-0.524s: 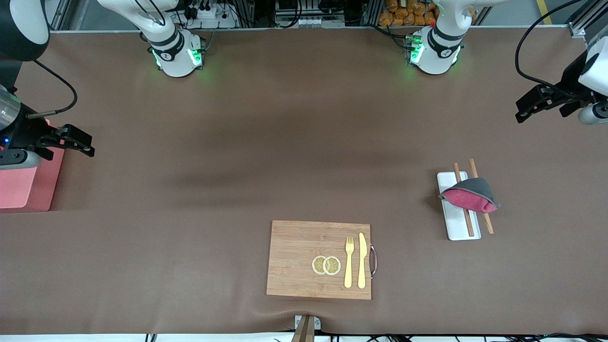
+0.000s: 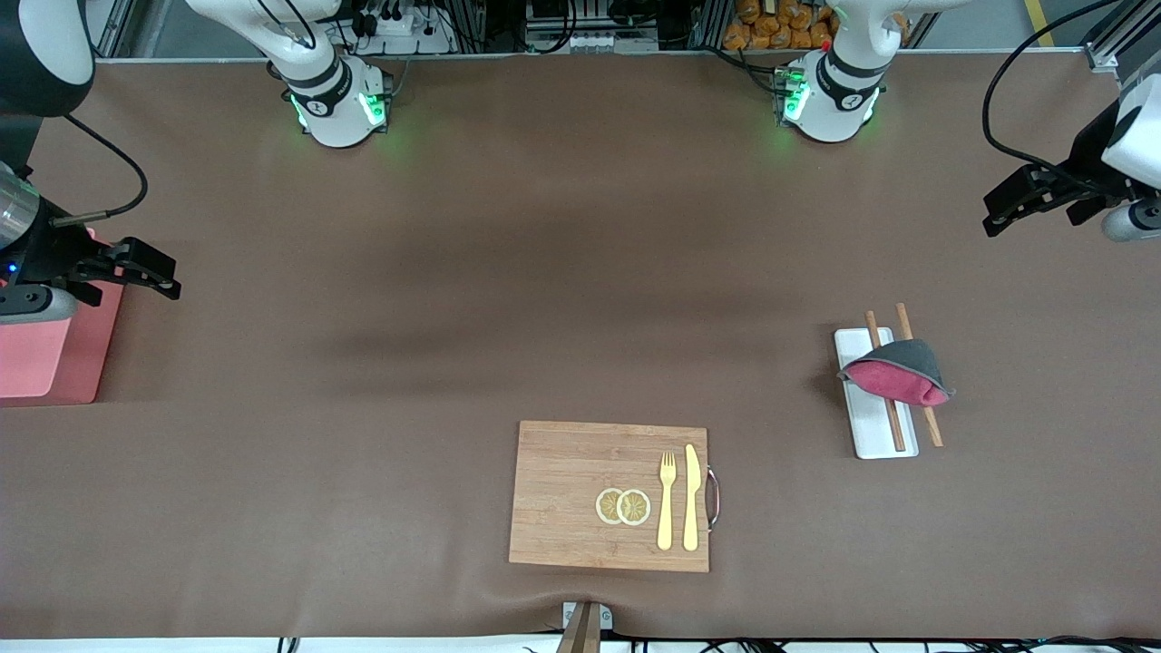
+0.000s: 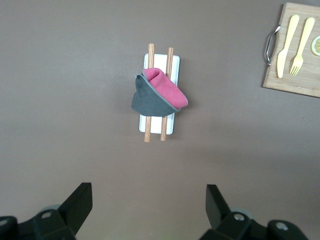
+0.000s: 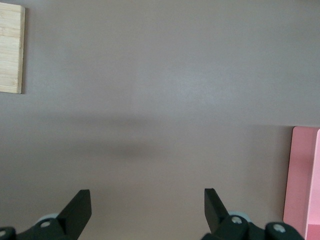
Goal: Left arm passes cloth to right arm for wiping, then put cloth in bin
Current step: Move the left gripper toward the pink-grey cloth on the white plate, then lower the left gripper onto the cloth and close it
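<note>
The cloth (image 2: 896, 371), magenta-red with a dark grey face on top, lies folded on two wooden chopsticks (image 2: 884, 399) and a flat white tray (image 2: 868, 431) toward the left arm's end of the table. It also shows in the left wrist view (image 3: 157, 94). My left gripper (image 2: 998, 213) is open and empty, up over bare table at that end; its own view shows it too (image 3: 149, 200). My right gripper (image 2: 163, 277) is open and empty beside the pink bin (image 2: 54, 349), also seen in the right wrist view (image 4: 148, 202). The bin's wall shows in the right wrist view (image 4: 305, 180).
A wooden cutting board (image 2: 609, 495) with a yellow fork (image 2: 667, 499), a yellow knife (image 2: 691, 497) and two lemon slices (image 2: 623, 506) lies near the table's front edge. The two arm bases stand along the table's top edge.
My left gripper has not moved in the front view. The right arm and the cloth have not moved.
</note>
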Robot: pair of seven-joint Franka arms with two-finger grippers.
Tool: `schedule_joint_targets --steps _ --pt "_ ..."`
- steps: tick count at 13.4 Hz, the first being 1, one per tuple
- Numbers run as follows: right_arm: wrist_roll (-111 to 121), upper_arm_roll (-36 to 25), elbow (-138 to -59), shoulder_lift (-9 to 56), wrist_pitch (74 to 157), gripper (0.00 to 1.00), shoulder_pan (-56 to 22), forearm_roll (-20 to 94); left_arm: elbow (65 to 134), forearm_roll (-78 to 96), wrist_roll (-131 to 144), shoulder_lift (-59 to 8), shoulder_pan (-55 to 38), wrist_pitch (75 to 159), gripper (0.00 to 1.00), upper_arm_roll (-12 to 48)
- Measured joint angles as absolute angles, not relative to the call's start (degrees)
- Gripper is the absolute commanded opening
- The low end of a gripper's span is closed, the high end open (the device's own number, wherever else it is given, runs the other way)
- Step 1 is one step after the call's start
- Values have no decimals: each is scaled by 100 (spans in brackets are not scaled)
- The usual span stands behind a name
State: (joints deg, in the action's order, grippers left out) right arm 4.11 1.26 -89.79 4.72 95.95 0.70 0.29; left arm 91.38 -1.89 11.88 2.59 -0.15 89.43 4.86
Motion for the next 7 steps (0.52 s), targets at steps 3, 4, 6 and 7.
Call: schedule_joint_targets --steps 3,4,6,7 --pt "411 126 -8979 478 9595 100 70 29 9150 -189 1121 -38 -12 9213 100 486" --pt "411 126 -8979 487 9595 100 70 29 9162 -189 1121 -175 -11 9353 100 486" --pt "411 125 -8980 509 9595 100 71 29 9207 -189 1121 -527 0 9711 100 485" --pt "411 125 -8981 515 9595 100 71 29 9245 -190 1120 -724 11 9934 100 480"
